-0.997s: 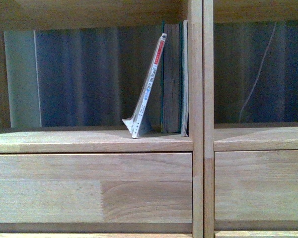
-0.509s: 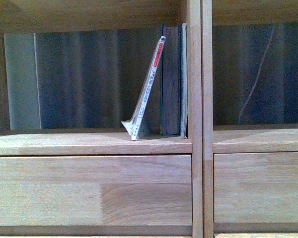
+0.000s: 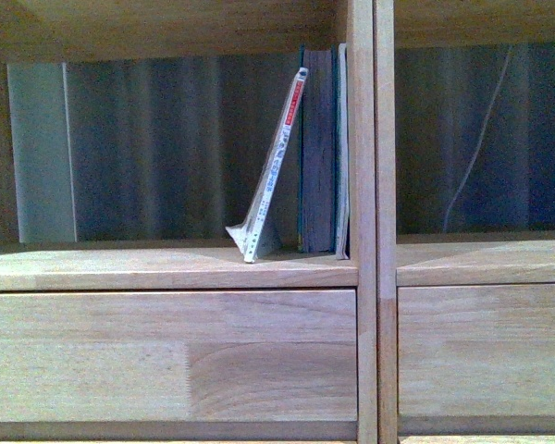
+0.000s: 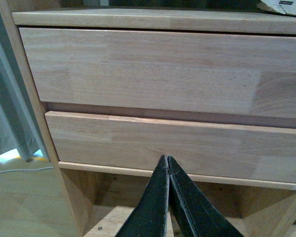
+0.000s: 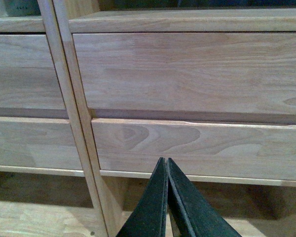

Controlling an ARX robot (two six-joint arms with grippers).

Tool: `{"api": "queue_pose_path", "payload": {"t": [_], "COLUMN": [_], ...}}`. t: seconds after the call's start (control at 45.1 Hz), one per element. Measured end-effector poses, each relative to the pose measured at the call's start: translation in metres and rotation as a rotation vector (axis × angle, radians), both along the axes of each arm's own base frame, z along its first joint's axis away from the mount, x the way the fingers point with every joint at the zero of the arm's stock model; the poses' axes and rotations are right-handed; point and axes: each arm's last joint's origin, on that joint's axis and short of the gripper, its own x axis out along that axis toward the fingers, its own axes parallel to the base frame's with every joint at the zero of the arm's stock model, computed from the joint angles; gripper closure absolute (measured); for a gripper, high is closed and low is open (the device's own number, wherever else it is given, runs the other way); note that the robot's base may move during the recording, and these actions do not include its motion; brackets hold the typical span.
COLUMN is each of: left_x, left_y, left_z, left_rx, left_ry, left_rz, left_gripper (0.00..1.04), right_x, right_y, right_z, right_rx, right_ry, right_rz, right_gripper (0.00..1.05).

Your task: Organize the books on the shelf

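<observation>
In the front view the pale wood shelf fills the frame. In its left compartment the thin white-and-blue paperback leans to the right, its foot splayed on the board, its top against the teal book. The teal book stands upright. The slim pale-grey book stands between it and the upright divider. Neither gripper shows in the front view. My left gripper is shut and empty before the left drawer fronts. My right gripper is shut and empty before the right drawer fronts.
The right compartment shows only a dark curtain and a thin cable behind it. A pale panel stands at the far left behind the shelf. A paperback corner shows in the left wrist view. Floor and curtain lie beside the unit.
The front view has shifted slightly, so the shelf sits a little lower and further left in the frame. The books have not moved.
</observation>
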Motion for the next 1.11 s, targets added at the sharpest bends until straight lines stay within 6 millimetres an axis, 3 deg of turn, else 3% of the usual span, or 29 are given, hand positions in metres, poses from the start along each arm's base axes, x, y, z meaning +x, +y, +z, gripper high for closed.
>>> {"api": "queue_pose_path", "payload": {"t": [0.487,1.108], "left_x": [-0.012,-0.029], "left_y": [0.000,0.000], "left_z": [-0.016,-0.019], "left_rx": [0.001,0.003], "left_ry": [-0.008,-0.010], "left_rz": [0.000,0.003], "left_gripper": [1.02,1.02], "right_x": [-0.012,-0.013], "right_y": [0.000,0.000], "right_z": [-0.019,-0.018], "right_rx": [-0.003,-0.003], "right_ry": [-0.004,-0.011], "right_rz": [0.001,0.003], "right_gripper": [1.02,1.01]}}
